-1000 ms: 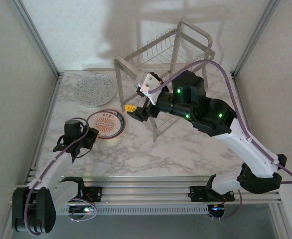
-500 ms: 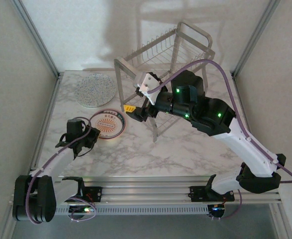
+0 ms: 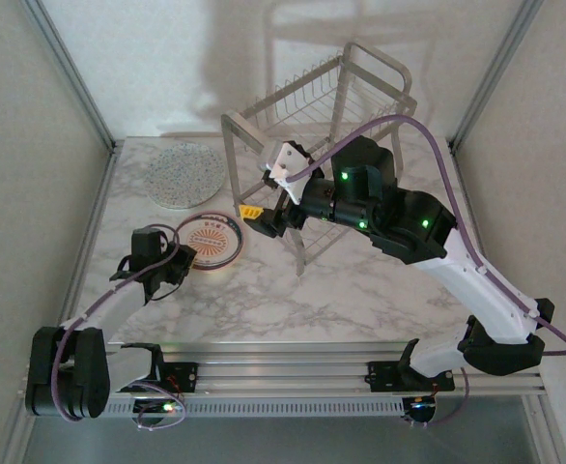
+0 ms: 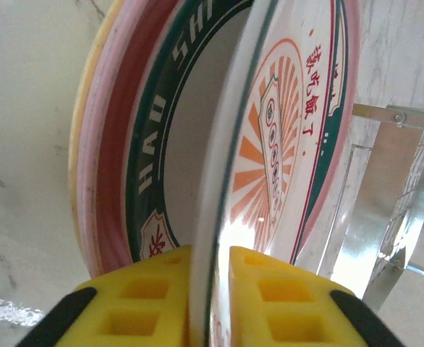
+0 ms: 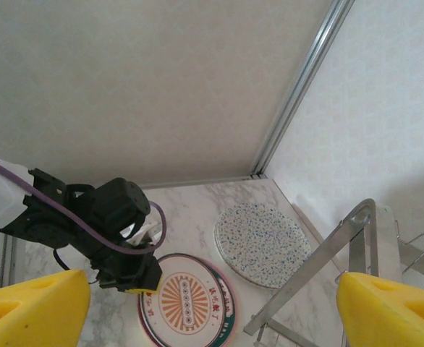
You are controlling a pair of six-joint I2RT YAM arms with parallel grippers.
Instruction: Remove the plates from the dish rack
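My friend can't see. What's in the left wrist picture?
Two yellow fingers pinch the rim of a sunburst plate, which is tilted over a stack of plates. A leg of the dish rack shows at right.

A desk topped in white marble with grey veins fills the floor of a small enclosure. Three plain, pale, matte walls close it in: the back wall, the left wall and the right wall. A slanting aluminium post stands in each rear corner, the left post and the right post. Slotted aluminium rails run along the desk's near edge. The light is dim and even, and soft grey shadows, partly grid-lined, lie on the back wall.
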